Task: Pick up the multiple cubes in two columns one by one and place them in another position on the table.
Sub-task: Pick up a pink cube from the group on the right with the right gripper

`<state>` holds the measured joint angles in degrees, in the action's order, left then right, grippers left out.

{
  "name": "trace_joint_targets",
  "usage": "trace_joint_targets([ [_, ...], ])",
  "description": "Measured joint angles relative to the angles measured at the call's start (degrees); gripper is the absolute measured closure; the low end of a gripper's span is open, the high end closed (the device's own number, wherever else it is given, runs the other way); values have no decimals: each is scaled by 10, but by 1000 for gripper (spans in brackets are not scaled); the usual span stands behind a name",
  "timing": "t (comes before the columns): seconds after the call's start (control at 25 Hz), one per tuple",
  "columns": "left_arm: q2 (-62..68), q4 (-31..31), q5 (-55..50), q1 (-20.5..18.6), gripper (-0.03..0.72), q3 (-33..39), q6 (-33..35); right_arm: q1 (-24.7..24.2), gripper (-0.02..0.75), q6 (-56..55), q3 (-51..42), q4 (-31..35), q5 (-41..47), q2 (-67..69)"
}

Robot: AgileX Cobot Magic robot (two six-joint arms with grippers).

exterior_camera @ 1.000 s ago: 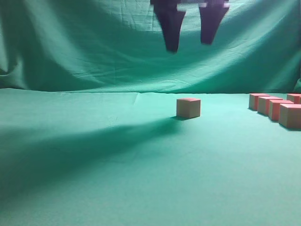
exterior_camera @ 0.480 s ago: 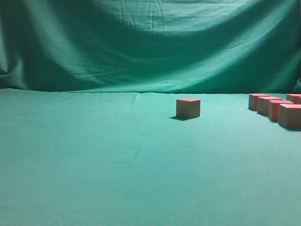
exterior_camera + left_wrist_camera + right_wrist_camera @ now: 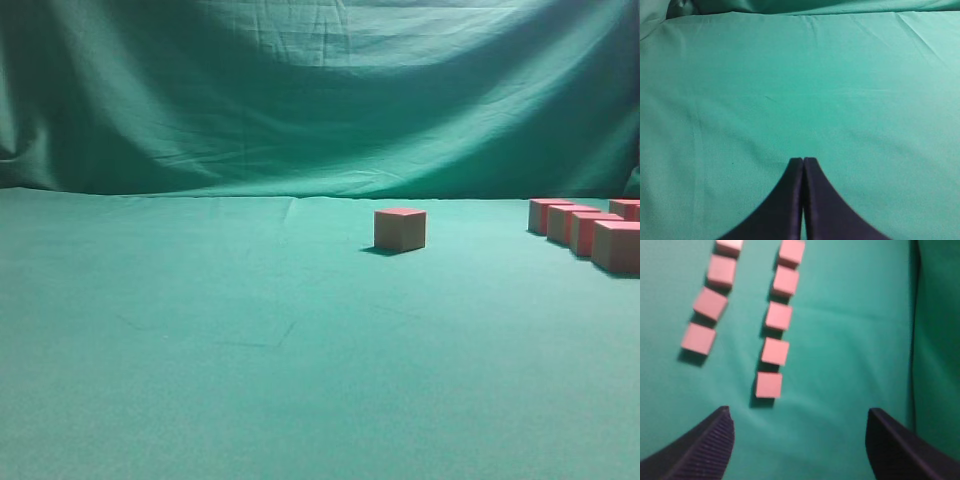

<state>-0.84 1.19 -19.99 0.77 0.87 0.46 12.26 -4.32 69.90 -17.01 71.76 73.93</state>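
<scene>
One cube (image 3: 400, 229) stands alone on the green table (image 3: 200, 330) right of centre in the exterior view. More cubes (image 3: 590, 232) sit in a row at the right edge. The right wrist view looks down on two columns of cubes; the nearest cube (image 3: 769, 385) ends the right column and another (image 3: 698, 338) ends the left column. My right gripper (image 3: 798, 412) is open and empty, high above the cloth below the columns. My left gripper (image 3: 803, 160) is shut and empty over bare cloth. Neither gripper shows in the exterior view.
A green cloth backdrop (image 3: 320, 100) hangs behind the table. A darker fold of cloth (image 3: 937, 340) runs along the right side of the right wrist view.
A second ago an open gripper hung at the top of the exterior view above the lone cube. It has since risen out of view. The cubes have not moved.
</scene>
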Motion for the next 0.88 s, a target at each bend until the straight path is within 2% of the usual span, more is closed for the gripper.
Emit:
trace_joint_targets([
  [0.16,0,0,0,0,688,0,0,-37,195,-16,-100,9,-43,1],
  [0.32,0,0,0,0,688,0,0,-66,195,-20,-155,53,-108,3],
  [0.56,0,0,0,0,688,0,0,-97,195,-16,-158,79,-133,58],
  [0.76,0,0,0,0,688,0,0,-98,195,49,-158,146,-170,120],
  [0.88,0,0,0,0,688,0,0,-98,195,61,-158,145,-195,152],
])
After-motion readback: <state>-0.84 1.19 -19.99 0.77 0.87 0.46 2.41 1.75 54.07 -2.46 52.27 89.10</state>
